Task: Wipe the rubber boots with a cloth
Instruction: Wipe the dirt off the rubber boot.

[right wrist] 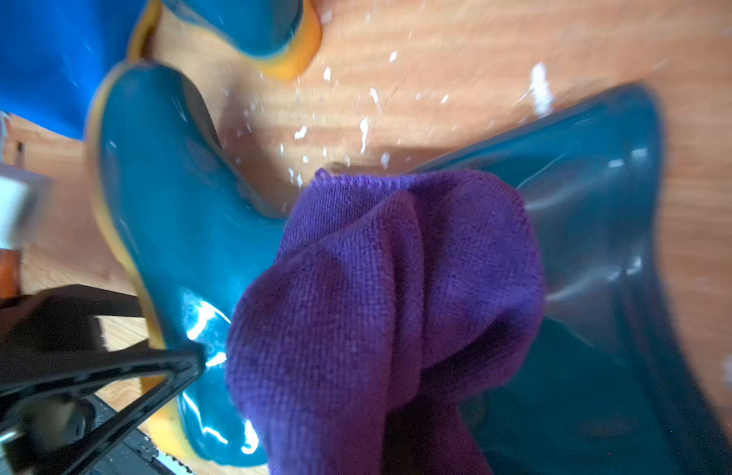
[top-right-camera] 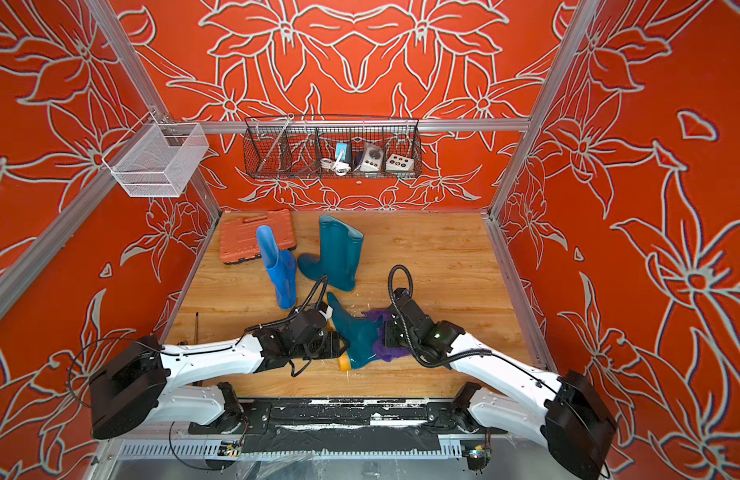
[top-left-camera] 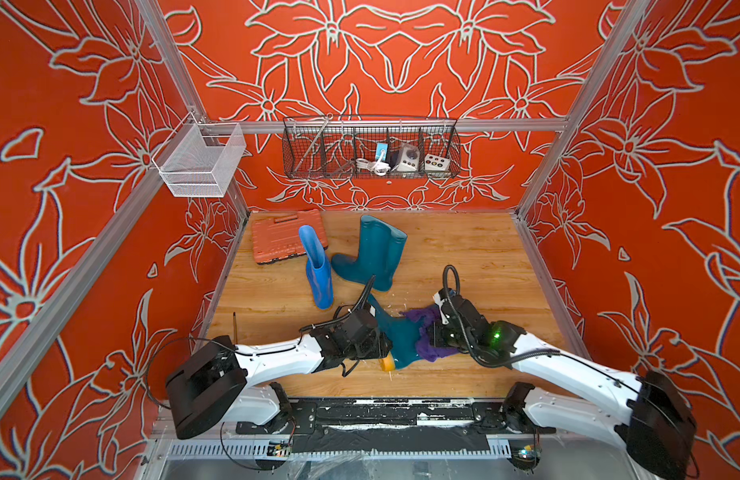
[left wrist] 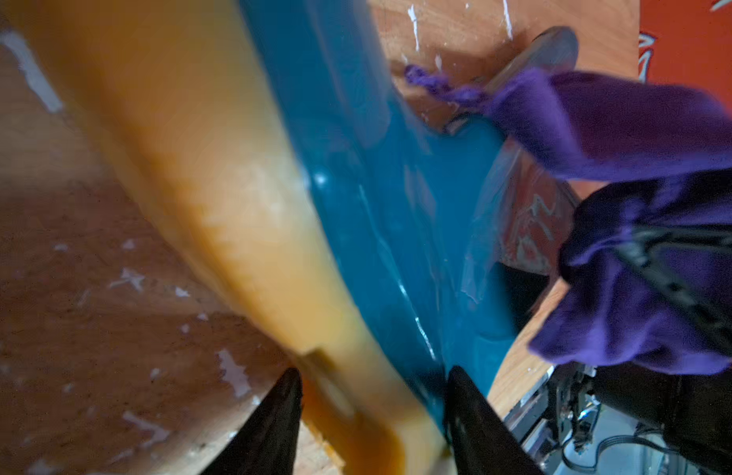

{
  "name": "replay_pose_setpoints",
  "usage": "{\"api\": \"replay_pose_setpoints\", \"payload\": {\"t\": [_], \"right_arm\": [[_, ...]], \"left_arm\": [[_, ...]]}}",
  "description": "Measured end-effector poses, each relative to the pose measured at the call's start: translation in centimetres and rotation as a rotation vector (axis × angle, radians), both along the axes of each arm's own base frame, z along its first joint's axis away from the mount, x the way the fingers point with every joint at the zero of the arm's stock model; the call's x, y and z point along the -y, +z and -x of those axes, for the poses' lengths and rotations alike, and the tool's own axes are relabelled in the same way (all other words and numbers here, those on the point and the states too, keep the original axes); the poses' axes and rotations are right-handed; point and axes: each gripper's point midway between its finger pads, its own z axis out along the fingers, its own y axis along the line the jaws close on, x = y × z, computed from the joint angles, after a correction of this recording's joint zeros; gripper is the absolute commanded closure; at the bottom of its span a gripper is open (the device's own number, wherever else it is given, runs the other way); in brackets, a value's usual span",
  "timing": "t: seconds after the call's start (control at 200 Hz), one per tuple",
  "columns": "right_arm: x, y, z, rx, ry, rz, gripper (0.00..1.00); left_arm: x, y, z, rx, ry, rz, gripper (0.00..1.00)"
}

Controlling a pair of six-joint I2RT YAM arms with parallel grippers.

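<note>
Three boots on the worktop (top-left-camera: 464, 257)! We see the left fingers (left wrist: 475, 415) part-open, pinching the foot of the lying teal boot (top-left-camera: 397, 338), sole to upper. Right fingers (left wrist: 668, 279) are clenched tight on the bunched purple cloth (top-left-camera: 428, 332), pressed against that boot's shaft. Blue boot (top-left-camera: 318, 270) and the other teal boot (top-left-camera: 376, 249) stand farther back, near the orange case (top-left-camera: 277, 241).

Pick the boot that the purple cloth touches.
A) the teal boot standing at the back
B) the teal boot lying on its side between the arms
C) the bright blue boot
B: in both top views the purple cloth rests on the teal boot lying on its side; the blue boot and the other teal boot stand farther back, clear of it.
</note>
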Motion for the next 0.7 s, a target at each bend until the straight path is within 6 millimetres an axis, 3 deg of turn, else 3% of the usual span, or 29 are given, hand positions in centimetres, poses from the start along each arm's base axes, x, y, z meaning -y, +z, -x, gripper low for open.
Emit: {"api": "replay_pose_setpoints", "payload": {"t": [0.11, 0.185, 0.275, 0.35, 0.535, 0.701], "right_arm": [[1.0, 1.4, 0.1, 0.036, 0.003, 0.010, 1.00], [0.6, 1.9, -0.1, 0.042, 0.023, 0.016, 1.00], [-1.4, 2.1, -0.1, 0.044, 0.079, 0.017, 1.00], [-4.3, 1.9, 0.2, 0.037, 0.153, 0.018, 1.00], [-11.8, -0.6, 0.7, -0.008, 0.313, 0.009, 1.00], [-12.2, -4.0, 0.0, -0.072, 0.314, 0.026, 1.00]], "left_arm": [[-0.6, 0.4, 0.3, 0.012, -0.003, -0.022, 0.57], [-1.4, 0.6, 0.5, 0.023, -0.001, -0.047, 0.58], [-1.9, 1.2, 0.5, 0.042, -0.002, -0.059, 0.61], [-2.2, 1.4, 0.6, 0.049, 0.001, -0.067, 0.63], [-2.1, 1.4, 0.5, 0.048, 0.003, -0.063, 0.73], [-1.7, 1.6, 0.1, 0.063, 0.006, -0.048, 0.79]]}}
